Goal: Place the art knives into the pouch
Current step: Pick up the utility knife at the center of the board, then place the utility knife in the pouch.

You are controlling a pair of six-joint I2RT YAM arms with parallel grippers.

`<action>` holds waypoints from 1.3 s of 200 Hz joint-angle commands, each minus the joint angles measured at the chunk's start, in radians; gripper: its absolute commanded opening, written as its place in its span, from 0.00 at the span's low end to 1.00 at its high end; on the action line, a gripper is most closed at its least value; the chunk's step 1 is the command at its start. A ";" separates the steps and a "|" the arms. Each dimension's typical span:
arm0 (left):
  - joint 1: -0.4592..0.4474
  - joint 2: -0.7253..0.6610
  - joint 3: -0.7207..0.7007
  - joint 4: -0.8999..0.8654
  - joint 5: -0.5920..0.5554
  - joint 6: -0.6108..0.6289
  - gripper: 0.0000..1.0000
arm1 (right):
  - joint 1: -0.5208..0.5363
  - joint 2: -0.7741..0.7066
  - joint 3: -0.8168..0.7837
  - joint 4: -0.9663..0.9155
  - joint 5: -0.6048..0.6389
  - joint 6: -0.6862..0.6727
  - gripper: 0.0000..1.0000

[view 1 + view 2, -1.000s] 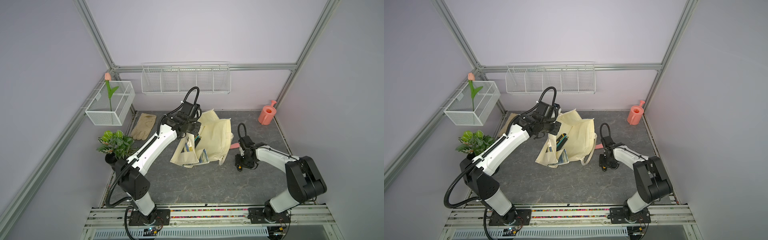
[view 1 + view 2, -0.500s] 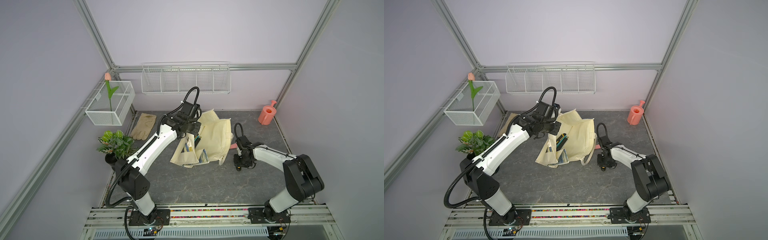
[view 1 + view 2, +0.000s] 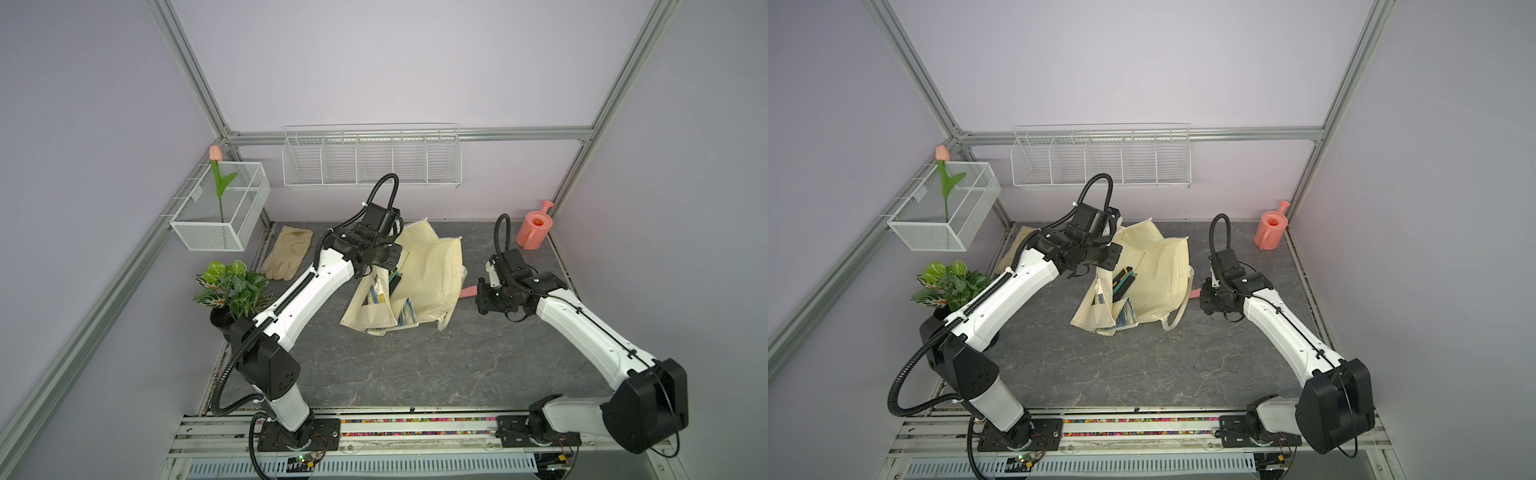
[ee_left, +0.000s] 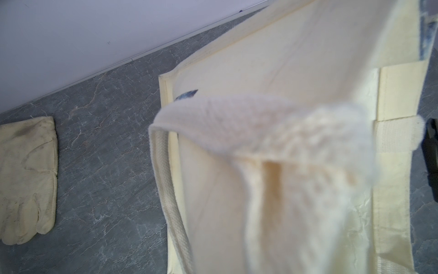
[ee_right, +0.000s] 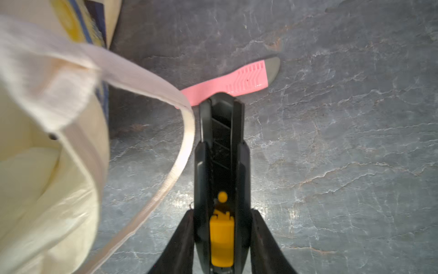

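Since a second ago the right arm has changed pose. Its wrist sits higher in the frame, its elbow has swung out to the lower right, and the right gripper (image 3: pixel 482 297) (image 3: pixel 1204 297) still points mostly down at the table. The left arm and the bag have not shifted.

The large cream canvas pouch (image 3: pixel 432 270) (image 3: pixel 1163 266) with a blue-and-yellow print panel lies at the centre of both top views on the grey stone-patterned tabletop (image 3: pixel 395 365). The left gripper (image 3: pixel 376 262) is closed on the pouch's upper-left edge and holds it up, so the mouth gapes. In the left wrist view the pouch (image 4: pixel 284 142) bunches up close to the lens and hides the fingers. Dark tools with green and yellow parts (image 3: pixel 1123 282) lie inside the mouth.

The right wrist view shows the dark grey art knife (image 5: pixel 221 147) with a yellow slider, clamped lengthwise between the black fingers (image 5: pixel 175 244) of the right gripper (image 5: pixel 221 213). The knife is outside the pouch, just right of it at centre-right of the top views. Its tip overlaps a flat pink plastic strip (image 5: pixel 227 80) (image 3: pixel 467 292) with a ridged end and grey tip, which lies on the tabletop. Whether knife and strip touch cannot be told. A cream strap handle (image 5: pixel 166 166) loops just beside the knife. Beige gloves (image 3: pixel 287 253) lie at the upper left of the tabletop.
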 commanded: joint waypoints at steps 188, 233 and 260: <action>-0.001 0.010 0.001 -0.028 0.012 0.014 0.00 | 0.297 0.492 0.450 0.228 -0.160 0.126 0.25; -0.001 0.004 0.001 -0.025 0.009 0.015 0.00 | 0.323 0.658 0.499 0.254 -0.168 0.135 0.24; -0.001 0.002 0.001 -0.029 0.009 0.016 0.00 | 0.333 0.744 0.540 0.265 -0.194 0.139 0.24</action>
